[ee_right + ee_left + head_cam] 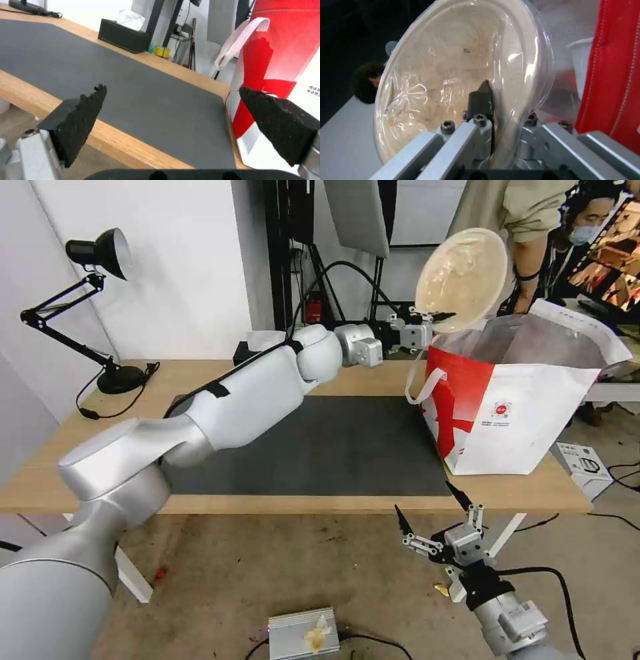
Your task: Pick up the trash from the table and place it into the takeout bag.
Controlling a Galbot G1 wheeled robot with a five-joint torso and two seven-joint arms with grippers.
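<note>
My left gripper is shut on the rim of a beige paper-pulp bowl, a piece of the trash. It holds the bowl tilted on edge in the air, just above the far left rim of the takeout bag. The left wrist view shows the bowl with a clear lid, pinched at its edge, and the bag's red wall beside it. The bag stands open at the right end of the table. My right gripper hangs open in front of the table's front edge, near the bag.
A dark grey mat covers the middle of the table. A black desk lamp stands at the far left, and a black tissue box at the back. A small white box and a metal box lie on the floor.
</note>
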